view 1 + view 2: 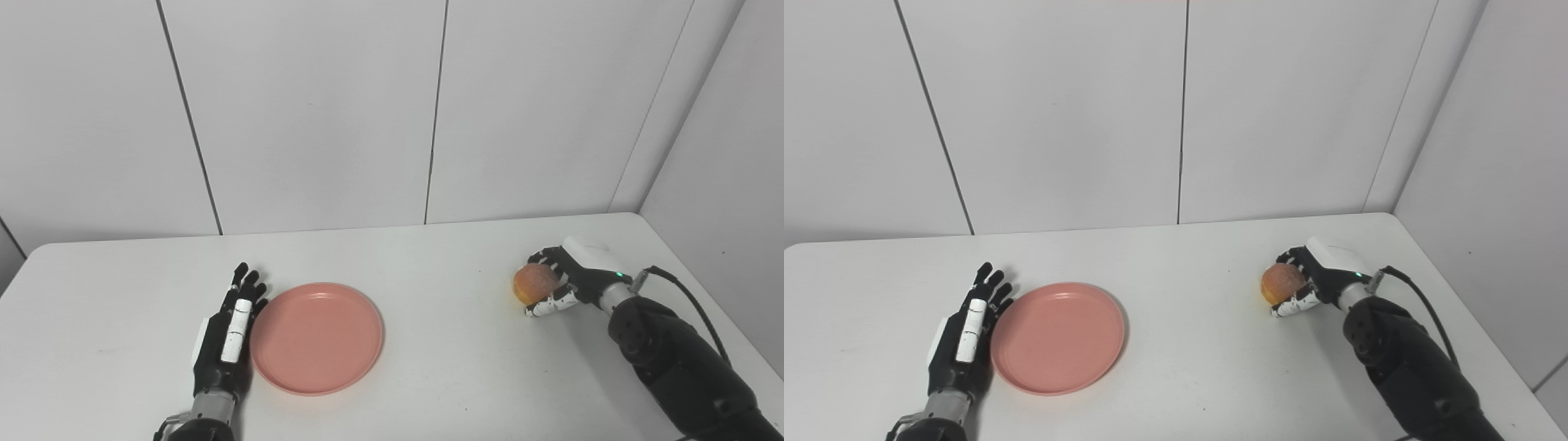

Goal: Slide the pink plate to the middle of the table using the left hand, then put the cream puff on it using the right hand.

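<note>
A round, shallow pink plastic plate (316, 337) is seen lying flat on the white rectangular table (429, 380), left of the table's centre and toward its near edge. The black-and-white left hand (228, 334) is placed just beside the plate's left rim, set on edge with its fingers (246, 288) stretched out straight and pointing away from the robot; nothing is held in it. Whether the rim is actually touched by the hand cannot be told.

Well apart from the plate, on the right side of the table, a small round golden-brown cream puff (535, 283) is enclosed by the right hand (560, 278). The fingers are curled over its top and far side, and the thumb (550, 304) is laid beneath it. Whether the puff is raised off the tabletop cannot be told.
</note>
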